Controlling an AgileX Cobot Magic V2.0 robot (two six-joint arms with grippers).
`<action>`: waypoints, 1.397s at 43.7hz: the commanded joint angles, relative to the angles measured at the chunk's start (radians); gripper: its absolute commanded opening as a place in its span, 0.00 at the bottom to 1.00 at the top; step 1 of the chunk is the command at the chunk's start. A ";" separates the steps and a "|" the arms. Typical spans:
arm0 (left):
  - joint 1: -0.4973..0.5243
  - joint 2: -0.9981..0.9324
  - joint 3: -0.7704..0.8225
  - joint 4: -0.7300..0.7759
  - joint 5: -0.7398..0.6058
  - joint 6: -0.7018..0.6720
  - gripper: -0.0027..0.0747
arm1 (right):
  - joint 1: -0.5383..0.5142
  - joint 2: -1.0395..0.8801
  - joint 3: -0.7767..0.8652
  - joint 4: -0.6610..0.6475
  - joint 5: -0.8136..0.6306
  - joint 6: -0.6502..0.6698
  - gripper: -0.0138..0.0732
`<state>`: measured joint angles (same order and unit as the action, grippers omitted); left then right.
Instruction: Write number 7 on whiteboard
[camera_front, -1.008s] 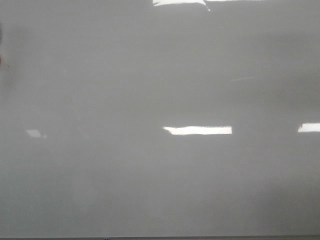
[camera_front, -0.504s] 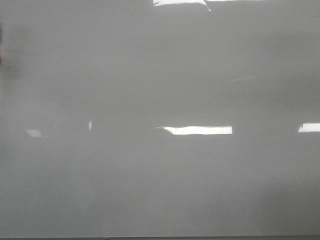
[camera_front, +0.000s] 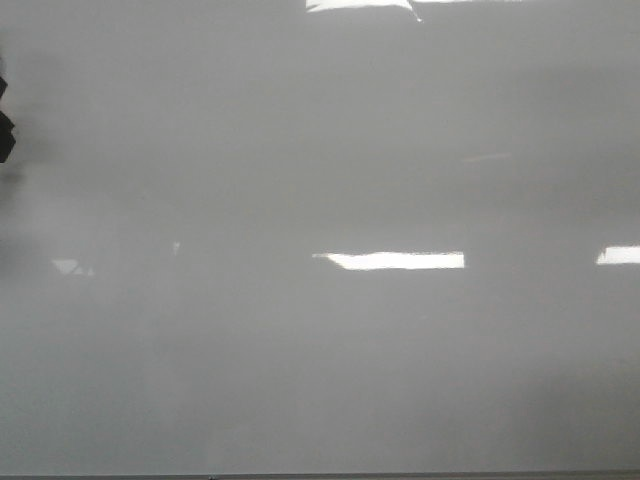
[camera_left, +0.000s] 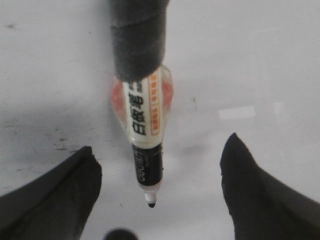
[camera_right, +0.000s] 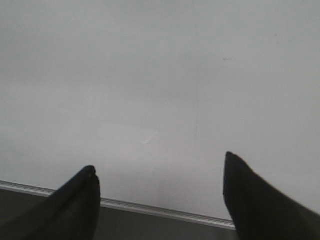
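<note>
So no number 7 anywhere on the whiteboard (camera_front: 320, 350) yet, it's blank. Left gripper (camera_left: 155, 195) has fingers spread, with a marker (camera_left: 145, 125) fixed between them, tip just above the whiteboard. Right gripper (camera_right: 160, 200) hangs spread and empty near the whiteboard's edge. All the writing's left.

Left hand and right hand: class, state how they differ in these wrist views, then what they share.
The left hand has a marker between its fingers, untouched, tip toward the whiteboard; the right hand has nothing there. The left hand faces only board; the right hand also faces the board's metal edge. Both are open, dark fingers wide apart.
</note>
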<state>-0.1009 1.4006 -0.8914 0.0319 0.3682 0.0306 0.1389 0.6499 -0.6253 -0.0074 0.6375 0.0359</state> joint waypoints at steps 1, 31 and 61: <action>0.000 -0.012 -0.036 0.005 -0.081 -0.009 0.67 | 0.001 0.006 -0.038 -0.017 -0.061 -0.009 0.78; 0.000 0.057 -0.038 0.014 -0.139 -0.009 0.32 | 0.001 0.006 -0.038 -0.017 -0.062 -0.009 0.78; -0.057 -0.208 -0.066 0.018 0.224 0.000 0.01 | 0.001 0.006 -0.137 -0.005 0.038 0.012 0.78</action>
<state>-0.1296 1.2714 -0.9077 0.0577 0.5653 0.0288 0.1389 0.6499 -0.6959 -0.0090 0.7013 0.0480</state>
